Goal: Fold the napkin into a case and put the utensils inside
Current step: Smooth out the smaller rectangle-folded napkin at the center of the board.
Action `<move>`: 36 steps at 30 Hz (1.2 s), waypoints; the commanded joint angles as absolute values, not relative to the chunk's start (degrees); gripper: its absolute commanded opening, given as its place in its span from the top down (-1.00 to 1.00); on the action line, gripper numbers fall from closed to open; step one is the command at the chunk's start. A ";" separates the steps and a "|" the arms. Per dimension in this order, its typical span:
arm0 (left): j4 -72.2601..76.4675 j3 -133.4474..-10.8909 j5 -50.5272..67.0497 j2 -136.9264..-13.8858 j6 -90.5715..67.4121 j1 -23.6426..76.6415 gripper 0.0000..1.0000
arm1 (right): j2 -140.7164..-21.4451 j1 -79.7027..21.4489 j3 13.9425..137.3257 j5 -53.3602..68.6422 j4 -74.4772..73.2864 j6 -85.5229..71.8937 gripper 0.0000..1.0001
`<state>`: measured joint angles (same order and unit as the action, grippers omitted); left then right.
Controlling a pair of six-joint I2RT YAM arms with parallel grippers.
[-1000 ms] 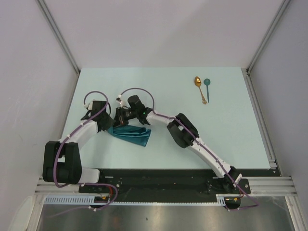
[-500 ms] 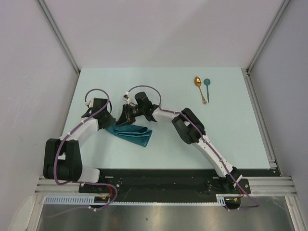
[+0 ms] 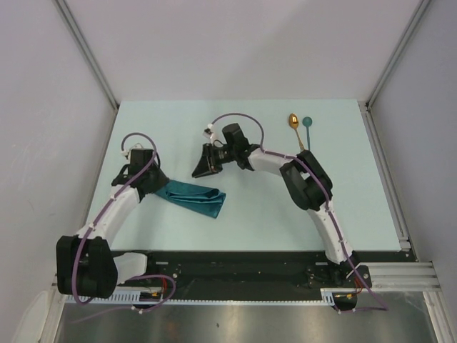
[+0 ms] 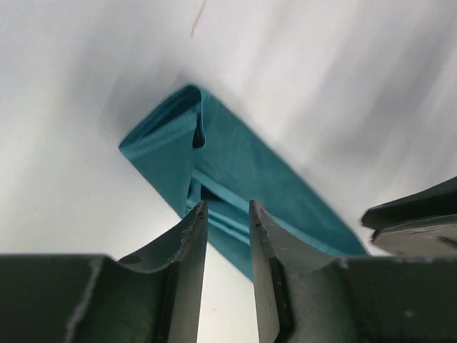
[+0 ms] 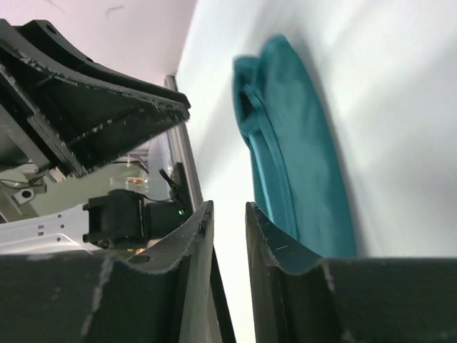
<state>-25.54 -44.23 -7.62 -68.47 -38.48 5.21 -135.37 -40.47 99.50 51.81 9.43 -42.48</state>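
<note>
Black left gripper (image 3: 156, 186) stands at the left end of the folded teal napkin (image 3: 194, 199), jaws parted and empty. The napkin lies as a narrow strip on the table (image 3: 343, 207), left of centre. Beyond its far edge, the right gripper (image 3: 198, 171) is likewise slack, holding nothing. The gold spoon (image 3: 295, 131) and teal spoon (image 3: 307, 128) lie far right. Risk: with nothing pinning them, the layers may spring apart, losing the case.

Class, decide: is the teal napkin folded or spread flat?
Folded: the napkin lies as a narrow strip, with layered edges showing at its end.
</note>
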 commanded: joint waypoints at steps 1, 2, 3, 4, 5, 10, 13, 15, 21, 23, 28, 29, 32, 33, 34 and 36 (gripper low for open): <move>-27.52 -40.00 -0.45 -67.67 -37.17 5.01 0.38 | -127.89 -39.03 93.00 49.85 3.87 -35.60 0.42; -25.68 -38.86 3.56 -67.59 -37.61 5.01 0.44 | -126.14 -38.94 91.86 49.23 2.65 -34.99 0.42; -24.53 -36.76 4.82 -67.50 -37.97 5.01 0.47 | -125.34 -38.94 89.84 48.61 1.59 -34.28 0.43; -23.39 -35.69 6.05 -67.33 -38.58 4.92 0.52 | -124.72 -39.02 89.04 47.47 0.45 -32.89 0.44; -21.99 -34.90 6.85 -67.32 -39.02 5.10 0.62 | -123.32 -39.11 87.82 47.29 0.44 -32.78 0.44; -18.64 -29.10 10.81 -63.91 -42.79 7.73 0.67 | -120.85 -39.02 81.84 46.15 2.55 -32.96 0.44; -16.09 -26.37 11.68 -63.98 -46.13 11.68 0.67 | -121.37 -38.50 81.47 46.49 2.99 -33.05 0.45; -13.81 -24.71 12.83 -64.60 -47.54 13.53 0.70 | -121.73 -38.41 81.39 47.19 3.87 -33.40 0.45; -11.16 -24.34 11.08 -66.70 -49.66 15.12 0.74 | -122.35 -39.37 80.16 47.64 4.05 -33.32 0.43; -10.55 -24.87 10.20 -69.24 -49.57 15.12 0.73 | -122.34 -39.64 79.89 47.20 3.08 -32.96 0.43; -11.24 -28.47 7.74 -75.23 -49.05 15.12 0.72 | -122.70 -40.25 76.91 47.11 5.36 -34.71 0.44; -11.51 -29.26 7.04 -76.28 -48.61 15.12 0.71 | -122.43 -40.25 76.47 47.11 6.23 -34.89 0.44; -12.56 -32.86 5.10 -79.88 -46.41 15.12 0.71 | -121.73 -41.04 74.36 46.93 7.46 -35.51 0.44; -12.66 -34.87 4.31 -80.68 -45.19 15.12 0.71 | -121.38 -41.39 73.83 46.85 7.64 -35.77 0.44; -13.35 -35.85 3.96 -82.42 -44.74 15.20 0.71 | -121.29 -41.57 73.05 46.85 7.91 -36.03 0.45; -14.15 -38.13 3.69 -83.84 -43.60 15.21 0.71 | -120.68 -42.36 72.07 46.58 9.58 -36.83 0.45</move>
<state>-12.51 -33.61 9.13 -80.42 -47.64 15.11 -124.11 -40.95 73.80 46.92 5.56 -35.55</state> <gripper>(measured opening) 0.143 0.280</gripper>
